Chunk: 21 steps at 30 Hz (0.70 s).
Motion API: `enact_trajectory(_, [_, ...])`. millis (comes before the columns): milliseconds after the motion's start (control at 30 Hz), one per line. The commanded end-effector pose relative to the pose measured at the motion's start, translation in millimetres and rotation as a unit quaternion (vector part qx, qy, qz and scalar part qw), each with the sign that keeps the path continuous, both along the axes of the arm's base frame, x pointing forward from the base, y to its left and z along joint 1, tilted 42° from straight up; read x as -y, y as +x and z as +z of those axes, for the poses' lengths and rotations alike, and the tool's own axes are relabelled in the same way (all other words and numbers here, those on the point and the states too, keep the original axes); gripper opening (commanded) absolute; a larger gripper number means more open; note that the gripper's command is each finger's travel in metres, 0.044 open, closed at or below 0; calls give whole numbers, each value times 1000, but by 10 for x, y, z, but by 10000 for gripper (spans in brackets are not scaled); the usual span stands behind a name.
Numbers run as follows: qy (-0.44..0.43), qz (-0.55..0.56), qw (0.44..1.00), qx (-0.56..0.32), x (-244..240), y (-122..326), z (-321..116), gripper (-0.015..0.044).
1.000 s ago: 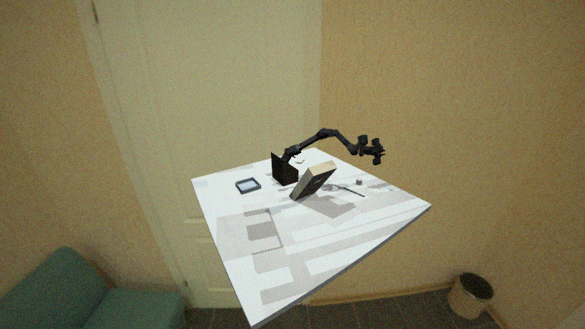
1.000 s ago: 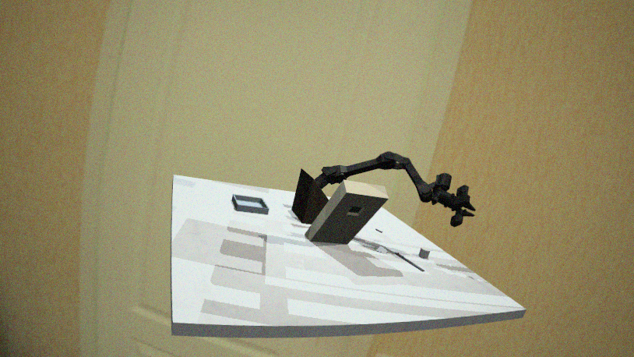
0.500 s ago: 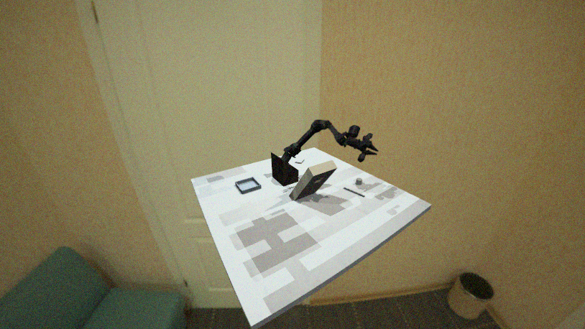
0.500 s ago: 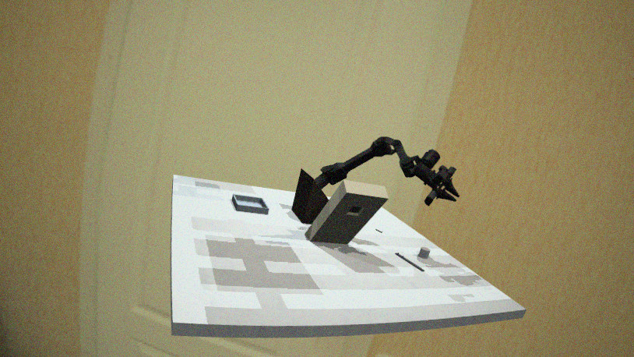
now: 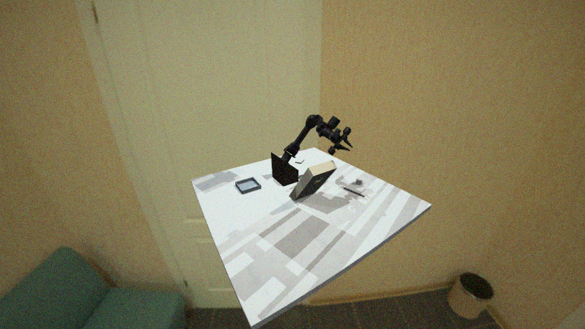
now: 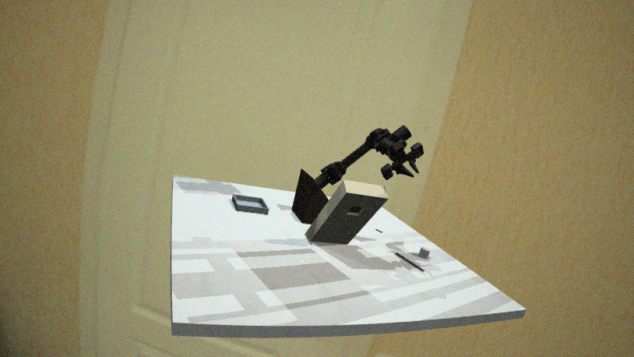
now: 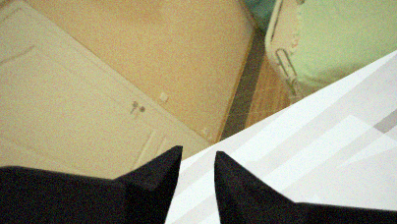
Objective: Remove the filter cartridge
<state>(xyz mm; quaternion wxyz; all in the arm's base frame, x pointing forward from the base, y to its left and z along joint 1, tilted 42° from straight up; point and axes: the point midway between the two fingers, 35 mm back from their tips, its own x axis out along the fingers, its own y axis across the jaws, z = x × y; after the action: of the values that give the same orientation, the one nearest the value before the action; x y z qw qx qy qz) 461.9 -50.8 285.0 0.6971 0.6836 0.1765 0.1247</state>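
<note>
Removal looks unfinished, the claw (image 5: 350, 148) (image 6: 415, 174) (image 7: 198, 155) narrowly parted and holding nothing, no cartridge visible in the tray (image 5: 249, 190) (image 6: 250, 209), probably still inside the panel (image 5: 303, 189) (image 6: 341, 228), whose face is hidden, with extraction and placing left.
</note>
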Motion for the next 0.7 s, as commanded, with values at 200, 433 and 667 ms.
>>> enact_trajectory(200, [43,-46,989,-136,432,-830,-1055,99])
enact_trajectory(433, [114,-67,963,-235,364,-1675,-1873,99])
enact_trajectory(667, [122,-68,960,-242,340,-1752,-1941,99])
